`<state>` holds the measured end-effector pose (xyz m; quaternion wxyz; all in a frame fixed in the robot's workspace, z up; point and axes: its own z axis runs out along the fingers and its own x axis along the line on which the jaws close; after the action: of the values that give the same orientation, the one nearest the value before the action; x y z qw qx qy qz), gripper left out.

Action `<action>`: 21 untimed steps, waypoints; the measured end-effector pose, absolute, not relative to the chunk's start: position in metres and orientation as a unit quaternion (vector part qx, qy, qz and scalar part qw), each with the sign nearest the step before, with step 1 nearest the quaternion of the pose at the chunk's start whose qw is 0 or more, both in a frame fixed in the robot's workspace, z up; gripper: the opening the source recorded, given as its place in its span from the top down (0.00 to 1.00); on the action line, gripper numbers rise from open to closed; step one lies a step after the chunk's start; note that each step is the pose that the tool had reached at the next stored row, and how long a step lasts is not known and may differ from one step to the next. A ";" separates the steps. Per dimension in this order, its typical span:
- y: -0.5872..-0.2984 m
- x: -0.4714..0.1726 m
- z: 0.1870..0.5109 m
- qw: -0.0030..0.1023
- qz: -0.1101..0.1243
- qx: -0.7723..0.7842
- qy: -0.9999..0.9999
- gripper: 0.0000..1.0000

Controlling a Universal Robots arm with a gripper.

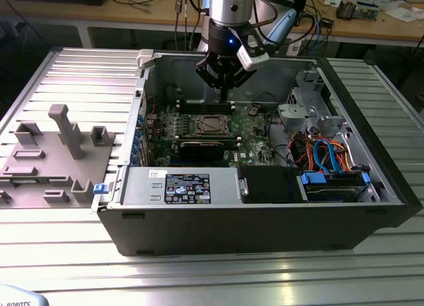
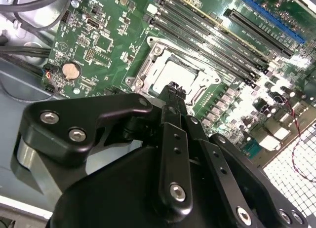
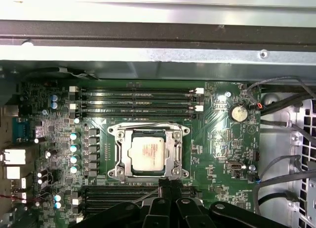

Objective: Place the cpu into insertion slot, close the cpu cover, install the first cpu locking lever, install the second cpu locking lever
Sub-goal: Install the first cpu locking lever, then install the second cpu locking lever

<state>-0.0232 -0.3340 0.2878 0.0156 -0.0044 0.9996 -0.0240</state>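
The small square silvery cpu (image 3: 146, 152) is lying seated in the metal-rimmed insertion slot (image 3: 118, 154), the thin silvery cpu cover (image 3: 170, 156) closed over it. The black gripper (image 3: 169, 184), jaws clenched and empty, is hovering just beside the slot.

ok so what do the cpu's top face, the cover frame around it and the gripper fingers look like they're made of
The square silvery cpu: likely bare metal, matte top with a soft sheen.
The thin silvery cpu cover frame: seemingly stamped sheet metal, brighter glints along its edges.
The black gripper fingers: matte black, bolted with shiny screws; metal or hard plastic, unclear.
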 end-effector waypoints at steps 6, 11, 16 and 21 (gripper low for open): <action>-0.334 -0.023 0.288 0.016 -0.024 -0.004 1.000 0.89; -0.336 -0.023 0.288 0.016 -0.024 -0.004 1.000 0.89; -0.343 -0.022 0.287 0.015 -0.021 -0.004 1.000 0.89; -0.356 -0.022 0.286 0.015 -0.003 -0.004 1.000 0.89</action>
<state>-0.0217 -0.3556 0.2864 0.0151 -0.0040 0.9999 -0.0028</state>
